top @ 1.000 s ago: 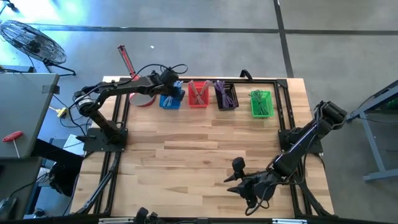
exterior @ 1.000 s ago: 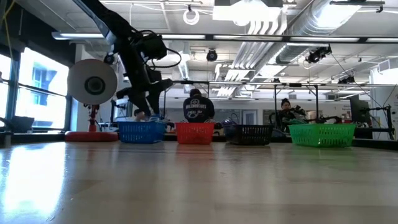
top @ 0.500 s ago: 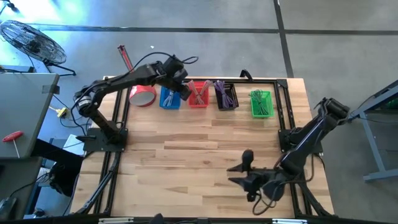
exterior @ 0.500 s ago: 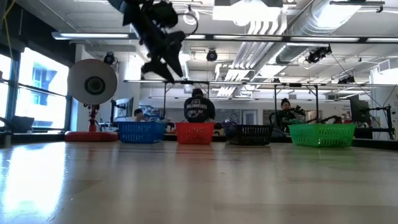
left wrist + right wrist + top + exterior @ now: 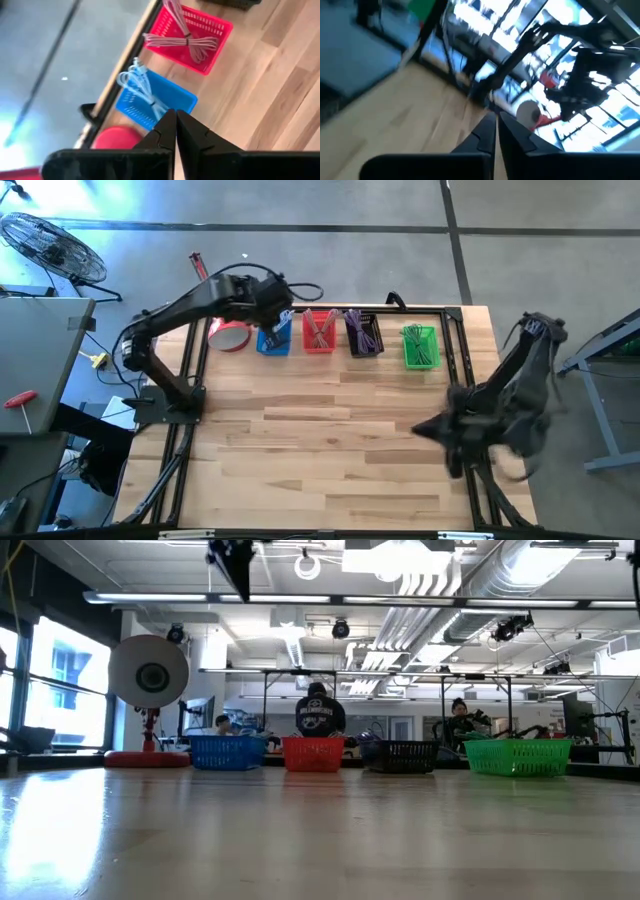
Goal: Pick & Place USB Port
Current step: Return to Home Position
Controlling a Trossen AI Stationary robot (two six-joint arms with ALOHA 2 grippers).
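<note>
1. Lying in the blue bin point(image 5: 134, 114), the blue charger cable point(image 5: 142, 86) is placed; the pink cable point(image 5: 186, 41) sits in the red bin point(image 5: 217, 26).
2. Left gripper point(image 5: 176, 116) hovers above the blue bin, pinched closed and empty.
3. Right gripper point(image 5: 496, 117), also closed, hangs near the right edge of the table point(image 5: 330, 470); only homing seems left.

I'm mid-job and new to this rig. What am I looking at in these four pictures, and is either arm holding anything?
Two dark robot arms work at a wooden table. The overhead picture shows the left arm raised by the blue bin, the right arm at the table's right edge, and beside the blue one a red bin, black bin and green bin, all holding cables. The level picture looks across the table at those bins. The last two come from wrist cameras. Both arms' jaws are shut, holding nothing.
</note>
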